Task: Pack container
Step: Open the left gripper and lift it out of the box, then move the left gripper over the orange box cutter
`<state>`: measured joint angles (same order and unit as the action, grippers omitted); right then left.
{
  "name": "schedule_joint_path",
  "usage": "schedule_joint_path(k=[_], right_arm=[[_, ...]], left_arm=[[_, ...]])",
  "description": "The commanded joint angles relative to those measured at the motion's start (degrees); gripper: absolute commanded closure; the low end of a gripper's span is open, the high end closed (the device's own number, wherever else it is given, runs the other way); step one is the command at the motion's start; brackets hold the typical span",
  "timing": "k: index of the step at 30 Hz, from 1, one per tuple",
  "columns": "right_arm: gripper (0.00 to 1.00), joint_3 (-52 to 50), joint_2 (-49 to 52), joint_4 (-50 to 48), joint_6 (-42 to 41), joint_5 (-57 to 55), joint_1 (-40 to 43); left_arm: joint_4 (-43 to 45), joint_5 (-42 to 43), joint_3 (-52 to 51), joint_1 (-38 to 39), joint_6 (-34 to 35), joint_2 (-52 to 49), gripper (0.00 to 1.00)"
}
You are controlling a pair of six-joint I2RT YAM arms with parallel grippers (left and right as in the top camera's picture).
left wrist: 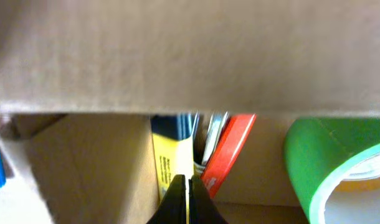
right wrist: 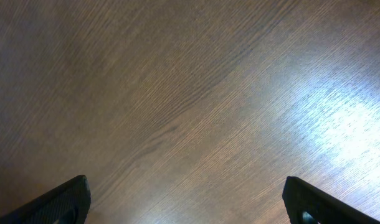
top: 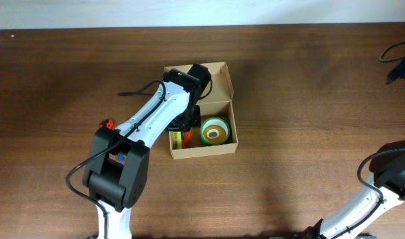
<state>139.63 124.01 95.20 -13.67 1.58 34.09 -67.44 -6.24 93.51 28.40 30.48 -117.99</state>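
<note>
The container point(top: 204, 153) is a tan cardboard box in the middle of the table, with its flap lid point(top: 220, 82) standing open at the back. Inside lie a green tape roll point(top: 214, 131) and yellow and red items point(top: 179, 138). My left arm reaches over the box. In the left wrist view the left gripper point(left wrist: 188, 186) is shut with nothing between its fingers, low in the box. Just ahead of it are a yellow item point(left wrist: 171, 155), a red item point(left wrist: 230, 149) and the green tape roll point(left wrist: 321, 165). My right gripper point(right wrist: 187, 190) is open over bare wood.
A cardboard flap point(left wrist: 190, 56) fills the top of the left wrist view. A small orange object point(top: 108, 123) and a blue one point(top: 121, 158) lie beside the left arm. The right arm point(top: 388, 176) is at the table's lower right. Black gear point(top: 402, 63) sits at the far right edge.
</note>
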Motion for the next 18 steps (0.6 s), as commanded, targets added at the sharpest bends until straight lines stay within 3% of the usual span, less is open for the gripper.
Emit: schedule_joint_path(k=[1, 7, 12, 18], right_arm=[[0.01, -0.15, -1.60, -0.02, -0.09, -0.31, 0.07], [0.01, -0.15, -1.60, -0.02, -0.07, -0.31, 0.07], [0.01, -0.15, -1.60, -0.02, -0.07, -0.31, 0.07], [0.01, -0.15, -1.60, -0.02, -0.09, -0.31, 0.07]], left_arm=[[1.18, -0.02, 0.15, -0.46, -6.29, -0.37, 0.98], [0.98, -1.22, 9.11, -0.46, -17.40, 0.59, 0.98], [-3.19, -8.72, 22.14, -0.46, -23.87, 3.06, 0.98], [-13.70, -18.51, 38.99, -0.92, -25.00, 6.62, 0.98]])
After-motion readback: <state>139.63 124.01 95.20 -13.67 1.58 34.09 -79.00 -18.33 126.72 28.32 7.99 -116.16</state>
